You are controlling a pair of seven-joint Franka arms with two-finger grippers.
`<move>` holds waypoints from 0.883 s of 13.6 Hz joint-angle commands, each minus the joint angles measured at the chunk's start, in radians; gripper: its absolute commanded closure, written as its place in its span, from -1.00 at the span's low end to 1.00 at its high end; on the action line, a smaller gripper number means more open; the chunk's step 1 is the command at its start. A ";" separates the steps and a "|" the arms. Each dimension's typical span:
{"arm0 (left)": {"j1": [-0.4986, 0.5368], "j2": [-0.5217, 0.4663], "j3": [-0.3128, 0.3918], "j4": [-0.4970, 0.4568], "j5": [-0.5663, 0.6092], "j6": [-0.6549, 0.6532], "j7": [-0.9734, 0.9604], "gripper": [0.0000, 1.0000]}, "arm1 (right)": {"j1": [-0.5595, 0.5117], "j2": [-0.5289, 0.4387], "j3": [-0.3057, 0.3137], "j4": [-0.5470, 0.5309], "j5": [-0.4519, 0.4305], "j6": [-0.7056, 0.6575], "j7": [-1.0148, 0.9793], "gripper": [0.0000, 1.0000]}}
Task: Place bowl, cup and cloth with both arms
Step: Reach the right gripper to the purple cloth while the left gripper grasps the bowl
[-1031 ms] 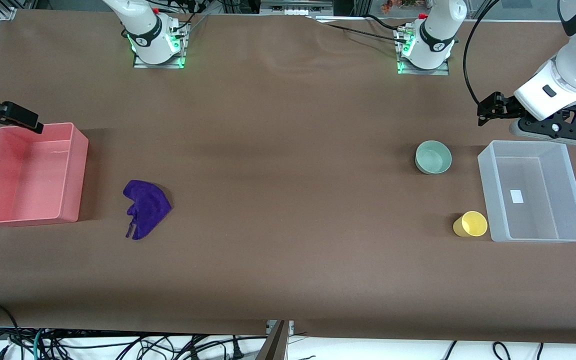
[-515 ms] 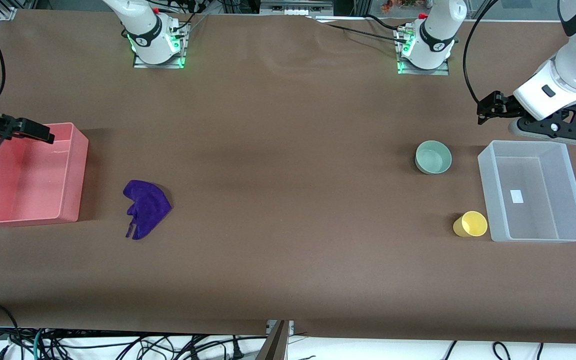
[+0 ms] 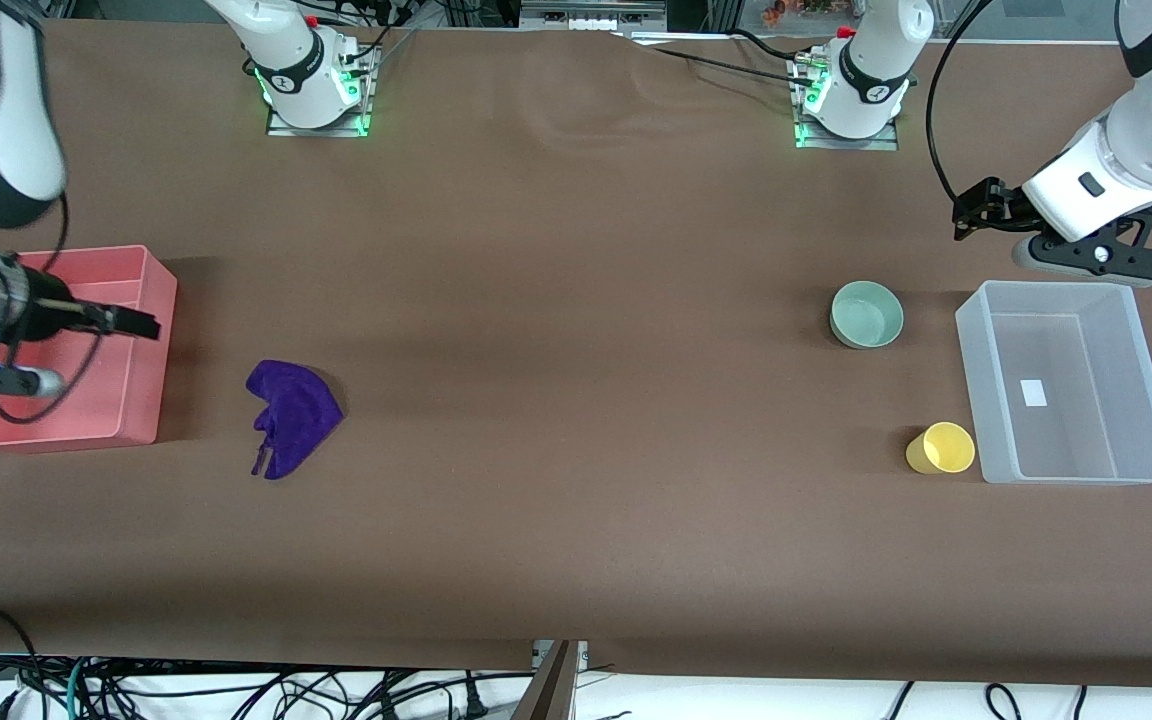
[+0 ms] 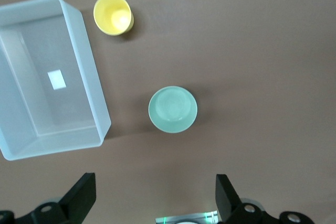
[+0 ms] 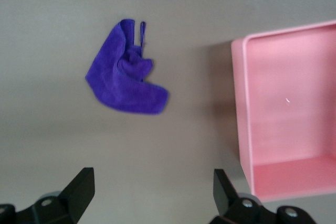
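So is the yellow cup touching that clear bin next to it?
Apart. In the left wrist view, a strip of brown table shows between the yellow cup and the clear bin's wall. The front view makes them look nearly joined.

My front camera sits high across the brown-covered table (image 3: 576, 300), facing both arm bases and taking in its whole length. My left wrist camera looks straight down, from well up, on the small pale mint-green bowl (image 4: 172, 109), the plain yellow plastic cup (image 4: 113, 14) and the clear plastic bin (image 4: 94, 93) (all three also in the front view). My right wrist camera looks down likewise, sharing the deep purple fabric cloth (image 5: 126, 77) and pink plastic bin (image 5: 241, 108) with it.
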 commanded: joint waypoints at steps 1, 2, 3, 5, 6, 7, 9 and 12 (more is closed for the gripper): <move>0.010 0.092 0.004 -0.011 -0.026 0.005 0.024 -1.00 | 0.001 0.017 0.003 -0.159 -0.002 0.189 0.013 -1.00; 0.013 0.126 0.002 -0.013 -0.014 0.037 0.026 -1.00 | 0.001 0.037 0.003 -0.196 0.001 0.261 0.013 -1.00; 0.017 0.152 0.002 -0.035 -0.009 0.078 0.026 -1.00 | 0.001 0.052 0.003 -0.227 0.001 0.325 0.013 -1.00; 0.043 0.181 0.002 -0.135 -0.006 0.231 0.066 -1.00 | 0.012 0.100 0.005 -0.249 0.005 0.414 0.017 -1.00; 0.045 0.186 0.004 -0.208 -0.006 0.331 0.119 -1.00 | 0.026 0.126 0.005 -0.250 0.005 0.453 0.021 -1.00; 0.048 0.186 0.004 -0.276 -0.006 0.425 0.158 -1.00 | 0.035 0.144 0.005 -0.263 0.008 0.497 0.024 -1.00; 0.056 0.189 0.004 -0.393 0.006 0.574 0.218 -1.00 | 0.049 0.169 0.021 -0.295 0.009 0.595 0.027 -1.00; 0.066 0.239 0.004 -0.522 0.052 0.827 0.305 -1.00 | 0.056 0.202 0.040 -0.307 0.009 0.681 0.046 -1.00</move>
